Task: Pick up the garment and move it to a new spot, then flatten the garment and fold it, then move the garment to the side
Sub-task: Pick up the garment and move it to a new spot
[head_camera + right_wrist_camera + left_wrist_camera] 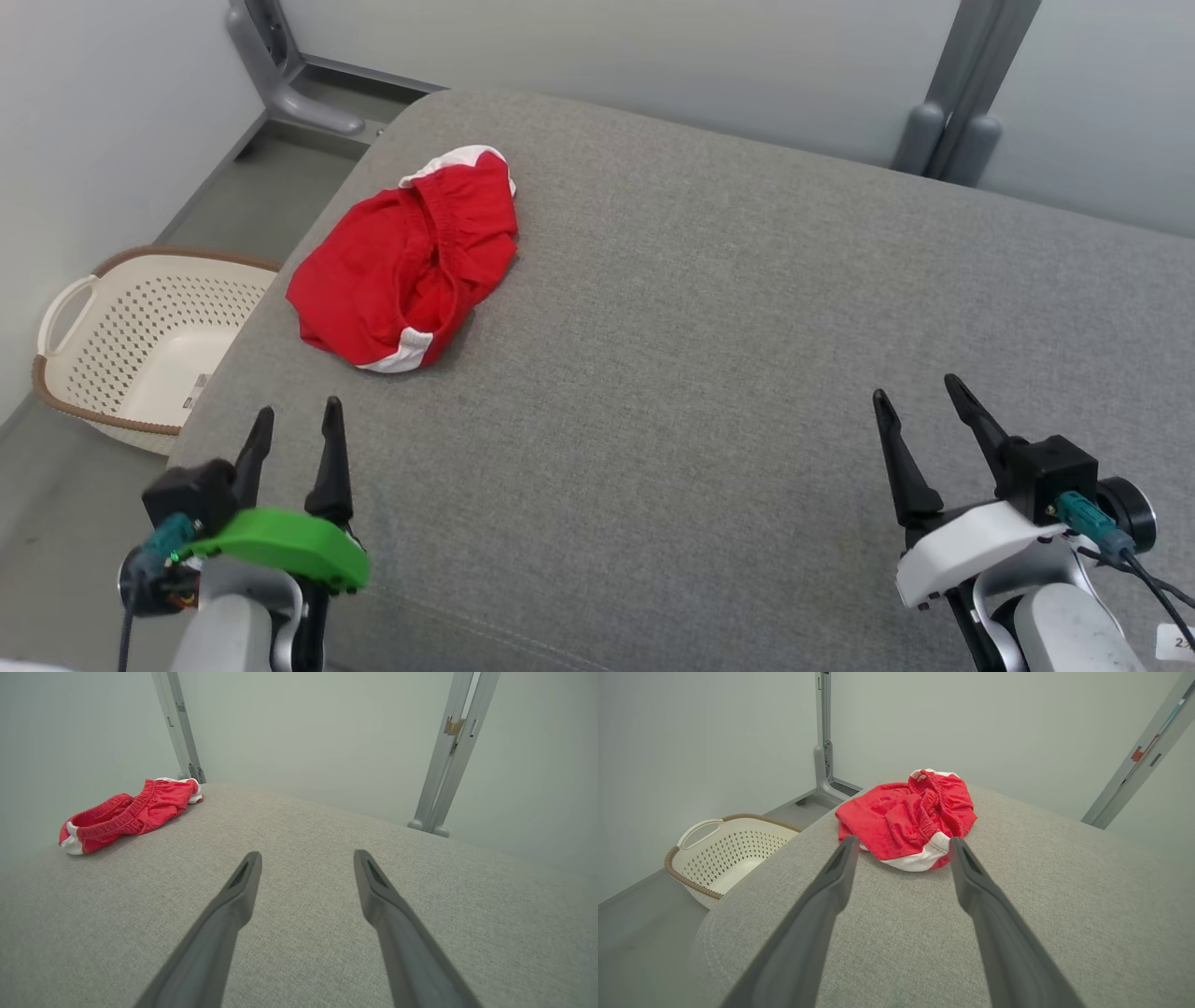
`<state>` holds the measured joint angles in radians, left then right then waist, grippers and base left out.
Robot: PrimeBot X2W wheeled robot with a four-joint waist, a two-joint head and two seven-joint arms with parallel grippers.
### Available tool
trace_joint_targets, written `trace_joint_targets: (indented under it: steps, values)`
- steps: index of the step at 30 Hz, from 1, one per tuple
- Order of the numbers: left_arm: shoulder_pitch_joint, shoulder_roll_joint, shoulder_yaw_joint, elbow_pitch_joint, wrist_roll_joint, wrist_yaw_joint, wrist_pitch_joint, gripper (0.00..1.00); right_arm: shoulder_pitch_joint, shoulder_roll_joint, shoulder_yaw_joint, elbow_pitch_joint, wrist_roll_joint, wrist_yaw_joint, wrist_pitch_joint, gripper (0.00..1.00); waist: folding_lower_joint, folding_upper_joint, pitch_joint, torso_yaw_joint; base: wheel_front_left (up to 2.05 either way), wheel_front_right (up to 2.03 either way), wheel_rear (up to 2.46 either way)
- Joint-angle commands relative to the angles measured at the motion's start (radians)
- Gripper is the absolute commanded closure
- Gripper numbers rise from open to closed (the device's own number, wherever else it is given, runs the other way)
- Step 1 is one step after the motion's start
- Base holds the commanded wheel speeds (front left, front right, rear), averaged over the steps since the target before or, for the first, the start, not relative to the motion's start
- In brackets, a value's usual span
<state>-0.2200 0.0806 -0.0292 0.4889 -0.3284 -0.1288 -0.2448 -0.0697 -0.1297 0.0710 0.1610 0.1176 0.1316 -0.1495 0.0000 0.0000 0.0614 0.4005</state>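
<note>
The garment (406, 261) is a crumpled pair of red shorts with white trim, lying near the back left corner of the grey cushioned surface (709, 327). My left gripper (299, 417) hovers open at the lower left, short of the garment, with nothing between its fingers. In the left wrist view the garment (908, 816) lies just ahead of the left gripper (903, 844). My right gripper (917, 390) stands open at the lower right, far from the garment. The right wrist view has the garment (128, 812) at the far left, well off from the right gripper (307, 856).
A cream perforated laundry basket (140, 345) with a brown rim stands on the floor left of the surface, seen also as the basket (724, 854) in the left wrist view. Grey metal frame posts (952, 103) rise behind the surface against pale walls.
</note>
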Motion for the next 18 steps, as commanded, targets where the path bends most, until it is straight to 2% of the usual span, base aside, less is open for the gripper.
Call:
trace_joint_targets:
  steps: [1,10,14,18]
  values:
    - [-0.053,0.010,0.011,0.036,-0.035,-0.003,0.029,0.00,-0.018,-0.011,0.011,-0.012,0.006,-0.002,0.006,0.00,0.0000,0.0000,0.034,-0.019,0.00,0.00,0.00]
    - [-0.347,0.089,0.046,0.270,-0.139,-0.002,0.199,0.00,-0.087,-0.088,0.050,-0.100,-0.002,-0.002,0.071,0.00,0.0000,0.0000,0.201,-0.114,0.00,0.00,0.00]
    - [-0.465,0.114,0.078,0.360,-0.178,0.017,0.280,0.00,-0.125,-0.128,0.062,-0.158,-0.007,-0.002,0.106,0.00,0.0000,0.0000,0.295,-0.155,0.00,0.00,0.00]
    - [-0.554,0.137,0.111,0.419,-0.211,0.033,0.290,0.00,-0.164,-0.157,0.083,-0.224,-0.010,-0.002,0.135,0.00,0.0000,0.0000,0.383,-0.196,0.00,0.00,0.00]
